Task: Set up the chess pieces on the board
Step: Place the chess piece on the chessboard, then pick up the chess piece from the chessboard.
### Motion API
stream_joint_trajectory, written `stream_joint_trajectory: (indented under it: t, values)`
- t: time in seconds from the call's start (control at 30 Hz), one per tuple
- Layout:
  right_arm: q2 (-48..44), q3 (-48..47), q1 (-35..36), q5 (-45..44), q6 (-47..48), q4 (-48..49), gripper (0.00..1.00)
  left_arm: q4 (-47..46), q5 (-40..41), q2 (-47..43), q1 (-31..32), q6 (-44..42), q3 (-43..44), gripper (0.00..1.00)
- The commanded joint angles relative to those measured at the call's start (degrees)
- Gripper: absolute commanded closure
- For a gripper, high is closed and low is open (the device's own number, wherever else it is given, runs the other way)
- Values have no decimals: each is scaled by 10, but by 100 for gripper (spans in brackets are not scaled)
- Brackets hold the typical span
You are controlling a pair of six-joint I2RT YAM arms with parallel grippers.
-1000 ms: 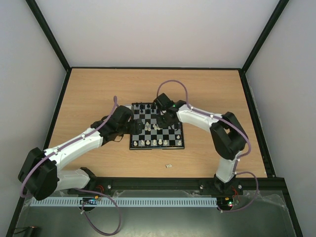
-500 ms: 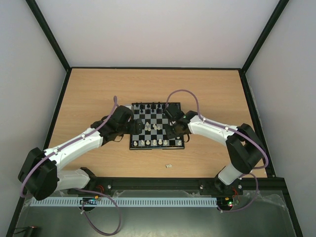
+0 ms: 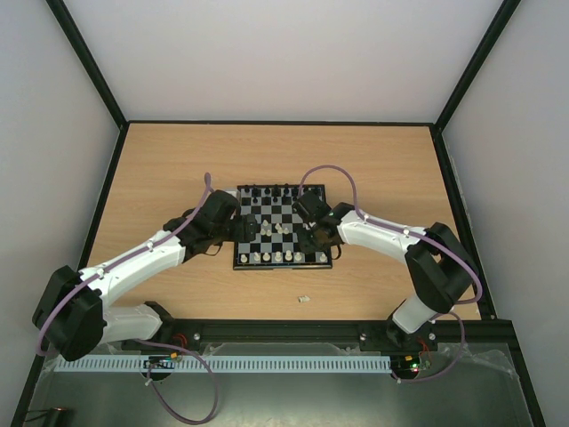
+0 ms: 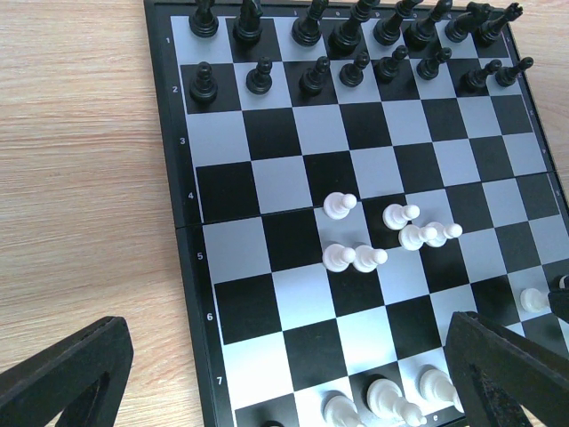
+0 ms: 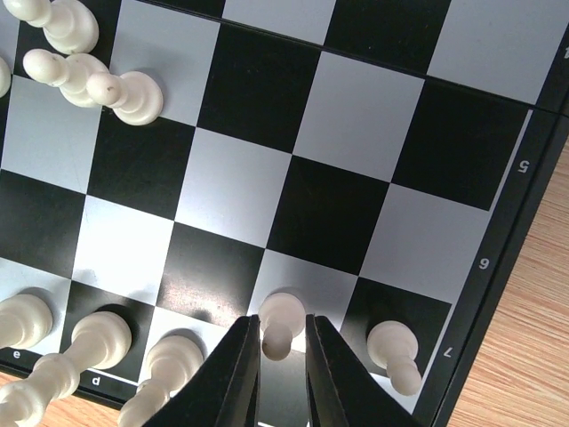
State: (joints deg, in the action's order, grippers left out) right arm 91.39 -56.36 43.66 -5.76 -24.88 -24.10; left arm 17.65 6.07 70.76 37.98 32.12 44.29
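Note:
The board (image 3: 282, 265) lies mid-table. Black pieces (image 4: 356, 36) fill its two far rows. Several cream-white pawns (image 4: 382, 236) lie loose near the board's middle, and more white pieces (image 4: 391, 400) stand in the near rows. My right gripper (image 3: 307, 240) is low over the board's near right part. In the right wrist view it (image 5: 282, 356) is shut on a white pawn (image 5: 281, 322) standing on a pale square, beside another white pawn (image 5: 393, 349). My left gripper (image 3: 252, 229) hovers open and empty over the board's left side, with its fingers (image 4: 67, 374) spread wide.
One small white piece (image 3: 303, 300) lies on the wooden table in front of the board, near the front rail. Black frame posts and pale walls enclose the table. Both arms reach in from the near edge and meet over the board.
My right gripper has moved from the board's middle to its near right rows, with the elbow swinging outward to the right. The left arm has stayed still.

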Motion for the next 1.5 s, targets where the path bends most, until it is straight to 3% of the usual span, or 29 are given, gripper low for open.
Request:
stream_joint_trajectory:
  t: [0.0,0.3,0.37,0.77,1.17,1.3,1.47]
  values:
    - [6,6,5,0,-4,-12,84,7,6,-13,3,0,17,1]
    - [-1,-35,4,-11,1,-32,83,7,6,-13,3,0,18,1]
    - [4,-58,4,-13,5,-36,79,7,8,-14,3,0,17,0]
    - [108,-154,13,13,25,-26,73,18,25,-33,3,7,11,1]
    - [162,-193,19,3,28,-26,74,19,28,-41,2,5,4,0]
    - [174,-201,19,-5,30,-29,84,19,28,-43,1,4,3,0]
    - [182,-202,19,-9,30,-31,86,19,26,-45,-1,3,2,0]
